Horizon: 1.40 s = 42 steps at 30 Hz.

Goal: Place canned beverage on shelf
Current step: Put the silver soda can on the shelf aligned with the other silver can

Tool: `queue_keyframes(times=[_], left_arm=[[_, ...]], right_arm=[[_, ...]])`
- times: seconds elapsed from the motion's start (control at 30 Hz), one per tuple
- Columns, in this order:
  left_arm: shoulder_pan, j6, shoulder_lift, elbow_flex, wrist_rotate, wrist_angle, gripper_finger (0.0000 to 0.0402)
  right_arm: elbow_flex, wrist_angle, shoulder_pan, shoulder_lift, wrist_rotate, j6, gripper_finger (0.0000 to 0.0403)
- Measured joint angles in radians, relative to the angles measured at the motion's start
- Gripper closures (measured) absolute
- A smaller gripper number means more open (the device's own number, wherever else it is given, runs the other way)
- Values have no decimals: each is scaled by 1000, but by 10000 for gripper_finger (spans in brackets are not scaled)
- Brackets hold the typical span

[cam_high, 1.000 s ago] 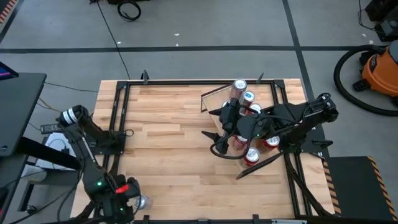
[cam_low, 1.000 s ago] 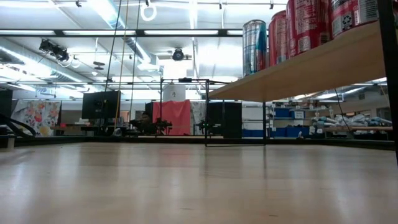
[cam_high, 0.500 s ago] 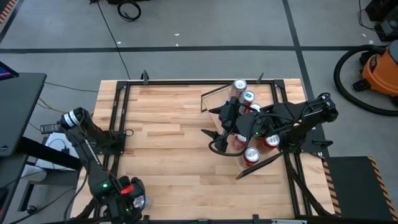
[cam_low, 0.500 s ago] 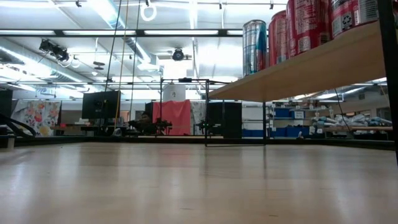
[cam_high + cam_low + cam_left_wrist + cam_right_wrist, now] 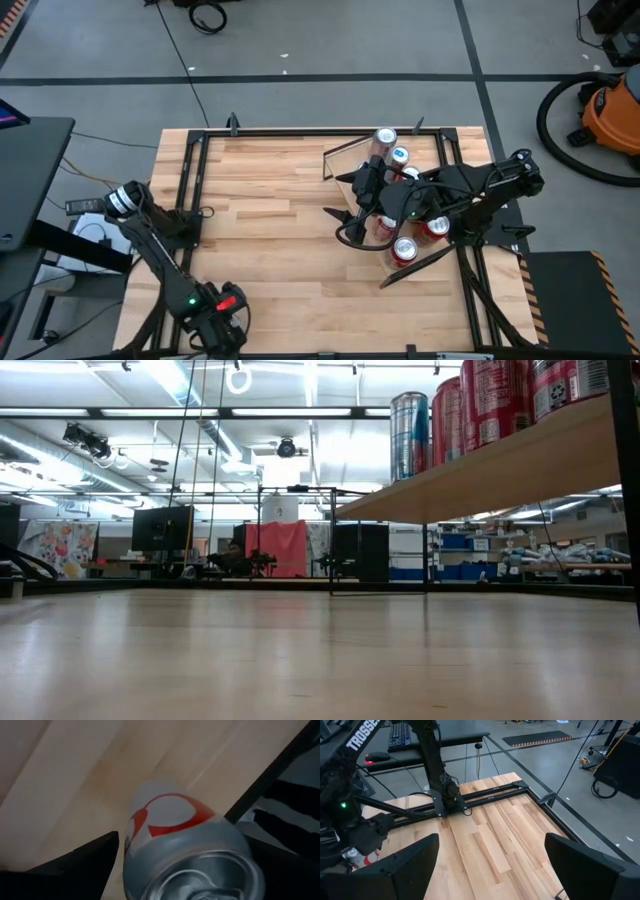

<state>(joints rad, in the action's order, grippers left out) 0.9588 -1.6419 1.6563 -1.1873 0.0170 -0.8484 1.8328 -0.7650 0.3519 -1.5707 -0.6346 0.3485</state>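
Note:
A silver can with a red mark (image 5: 175, 835) stands at the table's near edge, left of centre. My left gripper (image 5: 222, 320) is open above it, with one finger on either side of the can; in the high view the gripper hides the can. The shelf (image 5: 500, 470) is a raised light-wood plank at the table's right, and it carries several cans (image 5: 398, 157), which also show in the low view (image 5: 470, 405). My right gripper (image 5: 348, 215) is open and empty, and hangs over the shelf's left side.
Black metal frame rails (image 5: 190, 200) run along the table's sides, and one passes close to the can (image 5: 270, 775). Bare tabletop (image 5: 270, 220) lies between the two arms. The right arm (image 5: 470, 190) stretches over the shelf and its cans.
My left gripper has gone along the table's near edge toward the right, up to the silver can and over it. The can, which showed beside the gripper a second ago, has stayed in place and is now hidden under the gripper in the high view.

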Motion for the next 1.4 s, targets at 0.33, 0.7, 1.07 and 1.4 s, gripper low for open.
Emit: queue_keyframes(times=[0.33,0.7,1.07,1.4], left_arm=[[-27,26,27,0,-30,-7,62],[-113,234,26,-2,-26,-51,81],[-324,661,26,-1,-20,-46,77],[-544,994,26,0,-15,-19,75]], right_arm=[[0,0,0,0,0,0,29],[0,0,0,0,0,-5,29],[0,0,-9,0,7,-19,29],[0,0,-9,0,8,-19,29]])
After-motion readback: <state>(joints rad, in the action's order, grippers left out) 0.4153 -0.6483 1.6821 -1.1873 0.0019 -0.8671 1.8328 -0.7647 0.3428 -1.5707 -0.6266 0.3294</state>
